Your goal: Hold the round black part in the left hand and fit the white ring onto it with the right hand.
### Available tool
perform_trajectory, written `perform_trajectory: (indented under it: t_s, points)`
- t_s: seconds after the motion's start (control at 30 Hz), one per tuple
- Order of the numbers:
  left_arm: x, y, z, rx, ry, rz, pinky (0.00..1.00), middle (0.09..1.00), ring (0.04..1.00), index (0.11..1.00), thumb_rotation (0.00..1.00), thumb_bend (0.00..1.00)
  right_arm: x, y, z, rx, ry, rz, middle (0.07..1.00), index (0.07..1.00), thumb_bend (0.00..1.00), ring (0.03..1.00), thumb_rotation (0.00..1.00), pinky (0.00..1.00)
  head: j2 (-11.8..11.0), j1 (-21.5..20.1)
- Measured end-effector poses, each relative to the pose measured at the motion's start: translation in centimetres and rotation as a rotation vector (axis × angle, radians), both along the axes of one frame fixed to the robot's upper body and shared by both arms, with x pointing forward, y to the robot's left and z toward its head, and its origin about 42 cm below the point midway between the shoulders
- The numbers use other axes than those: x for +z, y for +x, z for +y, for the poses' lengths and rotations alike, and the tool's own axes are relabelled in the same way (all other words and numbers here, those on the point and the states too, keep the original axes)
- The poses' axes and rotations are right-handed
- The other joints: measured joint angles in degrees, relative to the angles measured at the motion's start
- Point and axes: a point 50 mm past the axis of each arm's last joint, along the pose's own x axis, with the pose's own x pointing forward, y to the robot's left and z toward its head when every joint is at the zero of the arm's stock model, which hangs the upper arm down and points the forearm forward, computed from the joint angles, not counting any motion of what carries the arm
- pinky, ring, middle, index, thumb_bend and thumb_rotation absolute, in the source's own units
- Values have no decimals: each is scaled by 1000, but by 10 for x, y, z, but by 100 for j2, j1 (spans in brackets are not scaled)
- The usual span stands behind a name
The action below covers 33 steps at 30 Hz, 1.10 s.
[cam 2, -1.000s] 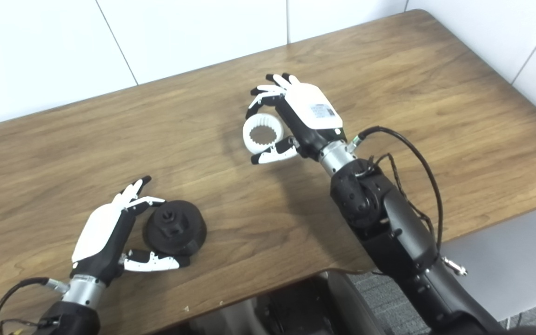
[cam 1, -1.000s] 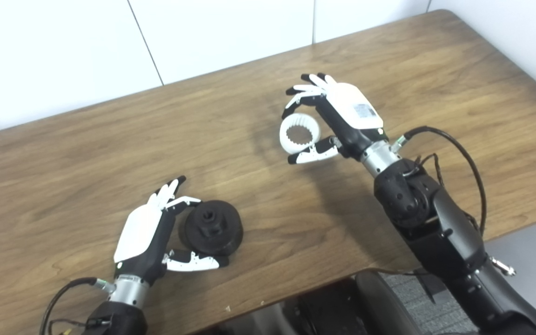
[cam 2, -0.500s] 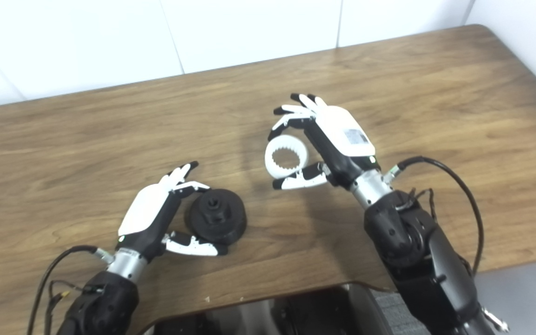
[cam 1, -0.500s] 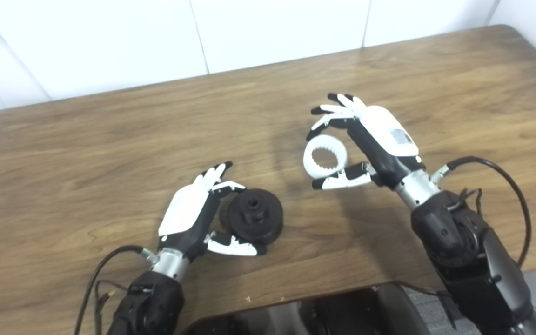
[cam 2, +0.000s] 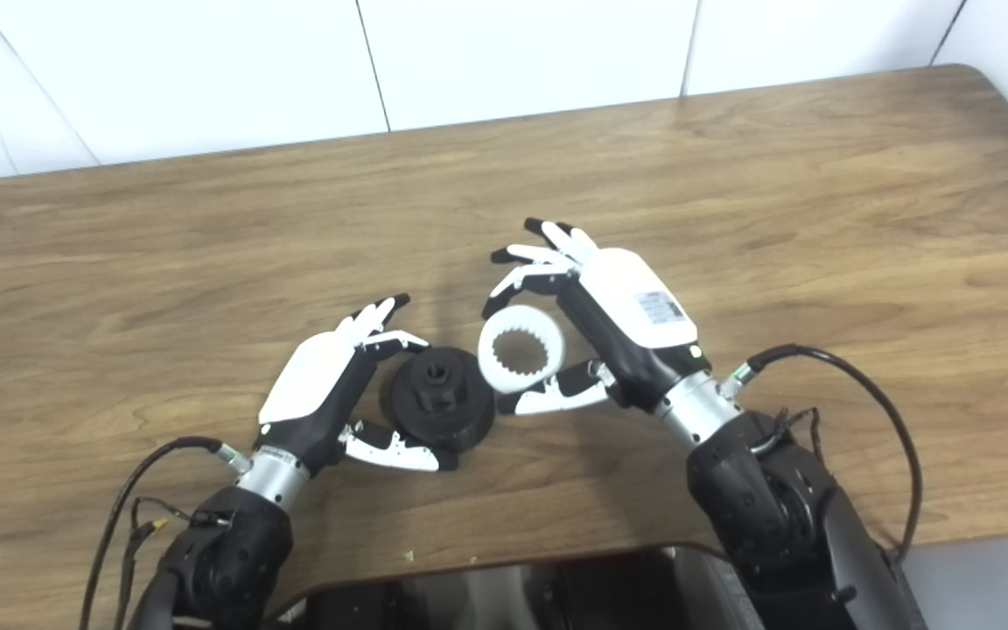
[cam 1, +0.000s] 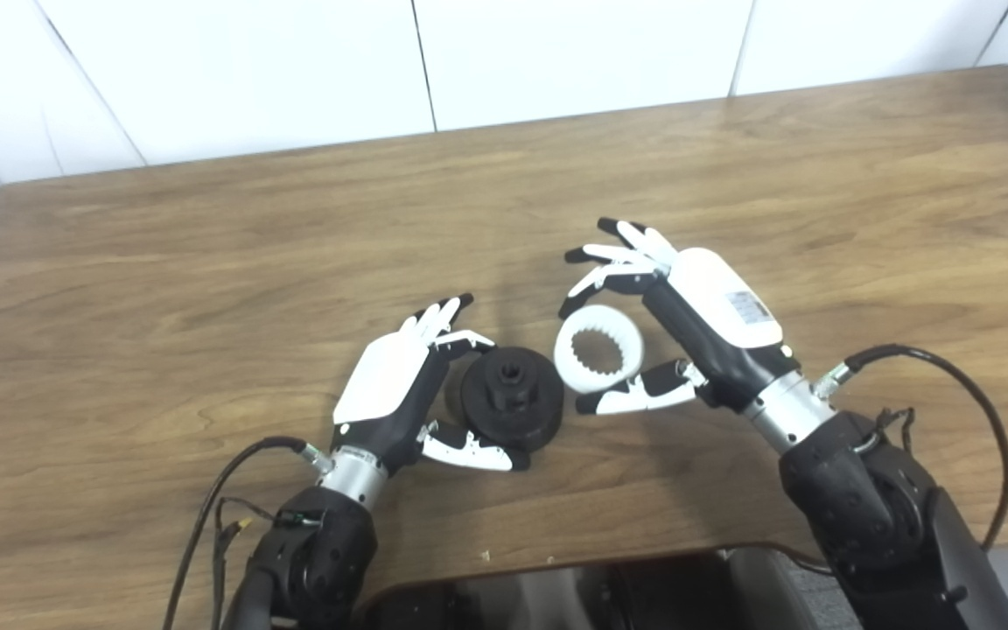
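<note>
My left robot hand [cam 1: 399,385] grips the black part [cam 1: 511,398] steady on the counter [cam 1: 206,262], while my right robot hand [cam 1: 688,324] pinches the ring [cam 1: 598,347] just right of it, ready to fit.

A lab or test room is suggested by the brown wood-grain table [cam 1: 206,262] set against plain white wall panels [cam 1: 233,70] along the frame's top.

A wooden table [cam 1: 206,262] with a brown, streaked grain fills most of both views, its far corners rounded. Behind it stands a white wall [cam 1: 556,52] of large panels split by thin dark seams. Soft, even light leaves a pale sheen on the tabletop. Below the near edge, a dark recess [cam 2: 504,595] shows.
</note>
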Motion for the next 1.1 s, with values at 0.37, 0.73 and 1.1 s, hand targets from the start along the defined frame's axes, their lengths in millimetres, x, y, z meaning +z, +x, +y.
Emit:
perform_trajectory:
  t_s: [0.37,0.73,1.1]
  points:
    - [1,1,-2,3,-4,5,1000,1000,1000,623,368,1000,-1,-10,25,80,24,7,845,482,519,966,147,1000,9,70]
    - [1,1,-4,-3,-3,4,1000,1000,1000,622,381,1000,2,-10,33,92,29,-5,846,483,517,962,147,1000,26,106]
    - [1,0,-4,-5,-3,4,1000,1000,1000,612,390,1000,2,-6,38,96,32,-7,847,483,517,961,146,1000,53,97]
